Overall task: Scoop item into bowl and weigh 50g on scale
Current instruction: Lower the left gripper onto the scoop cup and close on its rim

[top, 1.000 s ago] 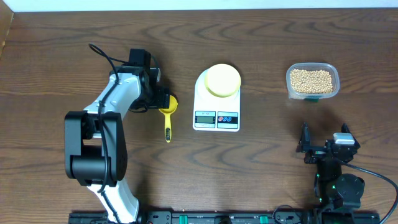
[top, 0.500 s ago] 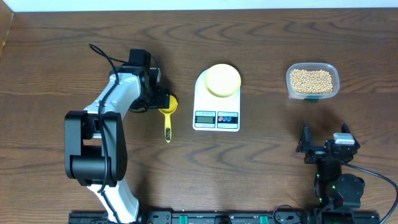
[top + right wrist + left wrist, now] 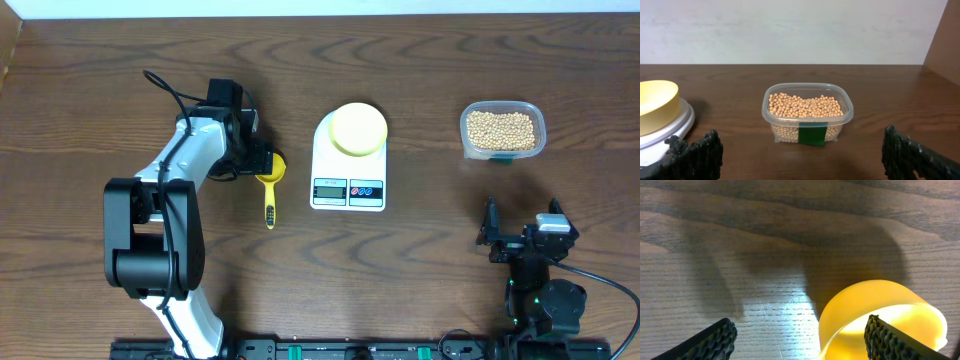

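Currently the left tool (image 3: 258, 160) stands wide open astride the yellow scoop (image 3: 269, 186), left of centre. Lower right, the right tool (image 3: 522, 228) gapes empty.

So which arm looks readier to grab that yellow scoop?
Left. The left gripper is open right at the scoop cup; the right gripper sits open near the table's front, far beyond the scale.

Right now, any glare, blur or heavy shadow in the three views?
Left wrist: bright yellow plastic scoop is close, soft and glowing; glare patch on the brown wooden table, dark shadows above it. Right wrist: sharp on the small beige beans in the clear plastic tub. Overhead: even light, no blur.
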`<state>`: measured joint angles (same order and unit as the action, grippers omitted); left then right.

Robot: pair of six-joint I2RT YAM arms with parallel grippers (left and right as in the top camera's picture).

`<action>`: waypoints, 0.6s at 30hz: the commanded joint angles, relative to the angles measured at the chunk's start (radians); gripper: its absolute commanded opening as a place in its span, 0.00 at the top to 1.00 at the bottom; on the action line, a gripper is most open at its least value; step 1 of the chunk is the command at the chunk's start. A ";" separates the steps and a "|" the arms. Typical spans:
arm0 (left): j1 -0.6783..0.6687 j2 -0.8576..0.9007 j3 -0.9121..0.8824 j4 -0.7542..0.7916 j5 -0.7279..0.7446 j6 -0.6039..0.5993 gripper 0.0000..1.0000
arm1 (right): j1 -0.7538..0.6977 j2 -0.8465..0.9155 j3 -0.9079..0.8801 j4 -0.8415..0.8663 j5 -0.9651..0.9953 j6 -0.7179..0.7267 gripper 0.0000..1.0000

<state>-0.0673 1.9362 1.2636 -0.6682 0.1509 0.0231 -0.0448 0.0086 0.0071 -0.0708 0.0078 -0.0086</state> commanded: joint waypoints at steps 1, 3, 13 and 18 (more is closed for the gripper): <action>0.003 0.023 -0.026 0.005 -0.006 0.006 0.16 | -0.004 0.000 -0.002 -0.005 -0.002 -0.008 0.01; 0.003 0.023 -0.030 0.005 -0.006 0.006 0.16 | -0.004 0.000 -0.002 -0.005 -0.002 -0.008 0.01; 0.003 0.023 -0.034 0.010 -0.006 0.006 0.16 | -0.004 0.000 -0.002 -0.005 -0.002 -0.008 0.01; 0.003 0.023 -0.034 0.009 -0.006 0.006 0.16 | -0.004 0.000 -0.002 -0.005 -0.002 -0.008 0.01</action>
<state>-0.0673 1.9419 1.2385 -0.6567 0.1509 0.0227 -0.0448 0.0086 0.0071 -0.0708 0.0078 -0.0086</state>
